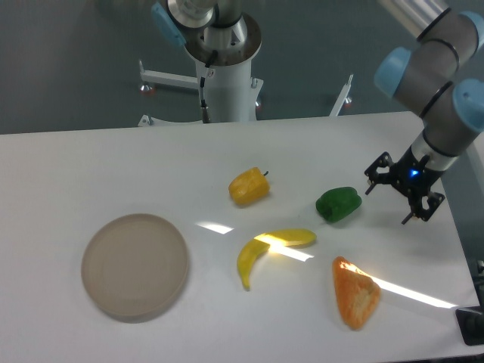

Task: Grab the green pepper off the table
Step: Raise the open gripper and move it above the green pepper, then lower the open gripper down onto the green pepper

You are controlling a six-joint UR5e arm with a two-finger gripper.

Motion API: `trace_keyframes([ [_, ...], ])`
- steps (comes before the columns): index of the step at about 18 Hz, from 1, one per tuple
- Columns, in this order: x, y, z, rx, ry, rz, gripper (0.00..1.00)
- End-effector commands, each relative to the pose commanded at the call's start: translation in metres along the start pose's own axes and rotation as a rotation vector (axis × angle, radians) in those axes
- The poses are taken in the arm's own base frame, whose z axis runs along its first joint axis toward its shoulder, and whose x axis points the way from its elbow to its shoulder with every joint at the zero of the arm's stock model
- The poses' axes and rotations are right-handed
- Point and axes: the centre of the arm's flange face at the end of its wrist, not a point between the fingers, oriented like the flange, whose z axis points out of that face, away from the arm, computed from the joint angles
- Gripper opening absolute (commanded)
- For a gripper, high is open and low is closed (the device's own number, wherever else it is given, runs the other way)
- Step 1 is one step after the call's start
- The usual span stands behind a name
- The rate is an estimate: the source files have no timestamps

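Right of green pepper [337, 204], spread tool [401, 190]

The gripper [393, 197], jaws spread, hangs just right of the green pepper [337, 204].

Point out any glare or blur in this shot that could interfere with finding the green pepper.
Fixed camera: bright glare streaks cross the table, one over the banana, another right of the orange piece. The green pepper sits outside them, sharp and evenly lit. The claw is slightly soft, its fingers spread.
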Motion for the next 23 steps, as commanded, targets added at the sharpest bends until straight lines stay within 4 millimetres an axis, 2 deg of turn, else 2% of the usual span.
trace_keyframes([
  [7,0.019,0.015,0.028,0.003,0.048,-0.013,1.00],
  [10,0.030,0.011,0.025,0.022,0.025,-0.007,1.00],
  [17,0.029,0.005,0.032,0.029,0.005,0.020,1.00],
  [23,0.038,0.004,0.042,0.030,0.027,0.019,1.00],
])
